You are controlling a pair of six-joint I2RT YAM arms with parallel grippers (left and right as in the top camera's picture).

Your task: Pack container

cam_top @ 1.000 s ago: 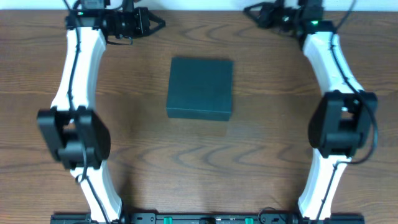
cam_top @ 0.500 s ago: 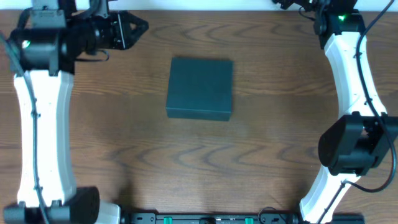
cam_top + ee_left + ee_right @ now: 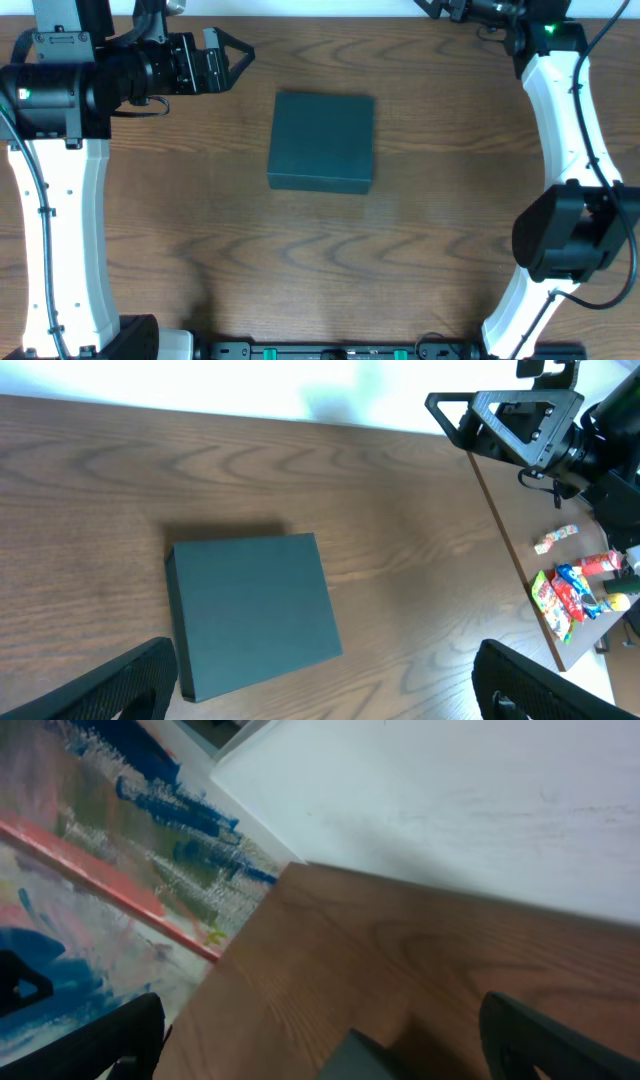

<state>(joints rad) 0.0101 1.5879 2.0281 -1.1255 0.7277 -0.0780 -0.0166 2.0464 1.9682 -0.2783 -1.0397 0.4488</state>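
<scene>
The container (image 3: 322, 142) is a dark teal box with its lid down, lying flat mid-table; it also shows in the left wrist view (image 3: 255, 610). My left gripper (image 3: 238, 62) hovers to the box's back left, open and empty, its fingers (image 3: 115, 685) wide apart on either side of the view. My right gripper (image 3: 440, 8) is at the far back edge, partly cut off by the frame. In its own view it is open, the fingers (image 3: 560, 1040) spread wide, with only a corner of the container (image 3: 365, 1062) showing between them.
Colourful snack packets (image 3: 565, 595) lie beyond the table's right edge, below table level. The right arm's gripper (image 3: 505, 420) shows in the left wrist view near the back right corner. A painted surface (image 3: 90, 890) lies past the table edge.
Both grippers are still wide open. The left arm has risen and its gripper shifted slightly right. The right gripper has moved back to the frame's top edge.
</scene>
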